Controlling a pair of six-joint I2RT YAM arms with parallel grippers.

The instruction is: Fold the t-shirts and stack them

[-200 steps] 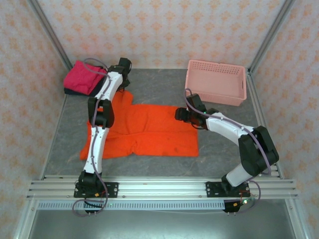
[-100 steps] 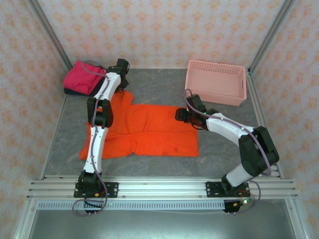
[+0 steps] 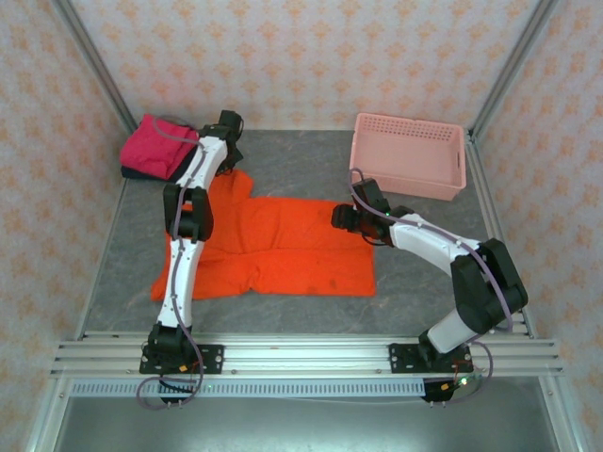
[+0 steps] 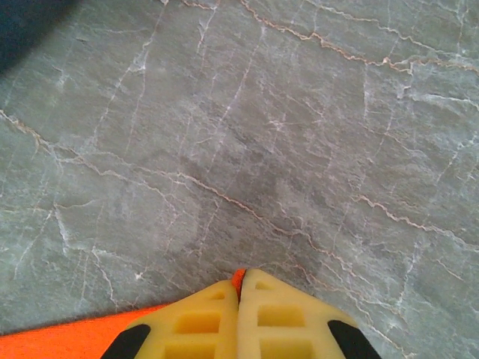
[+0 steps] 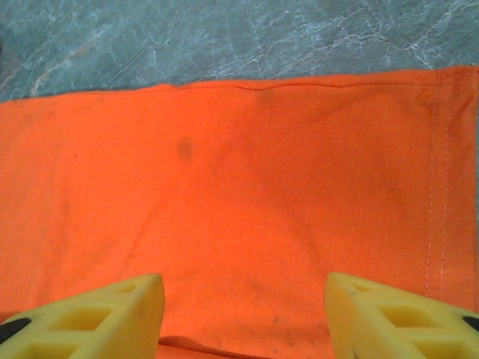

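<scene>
Orange t-shirt, hidden parts: the orange t-shirt [image 3: 283, 250] lies spread on the table [image 3: 301, 160]. The left arm [image 3: 184, 254] crosses its left side and covers a strip of cloth there.
Navy t-shirt, hidden parts: beyond the orange t-shirt's far left corner, the navy t-shirt [image 3: 132, 172] shows as a dark edge under the magenta t-shirt [image 3: 155, 146]. Its shape cannot be made out.
Unclear patch: the dark blur in the top left corner of the left wrist view is too soft to identify.
Left gripper: the left gripper [image 4: 239, 288] has its yellow lattice fingers pressed together. A sliver of orange cloth is pinched at the seam, at the shirt's far left edge.
Right gripper: the right gripper [image 5: 241, 283] has its fingers spread wide over the orange t-shirt, near its far right edge. Whether the tips touch the cloth cannot be told.
Materials: soft matte knit cloth; grey, white-veined, stone-look table; pink plastic lattice basket [image 3: 405, 179], standing beyond the orange t-shirt's right end.
Magenta t-shirt: folded into a thick pad.
View differences: the right wrist view shows a double row of hem stitching and a small darker spot on the orange cloth, both too fine for the overhead view. The overhead view shows most of the shirt's outline.
</scene>
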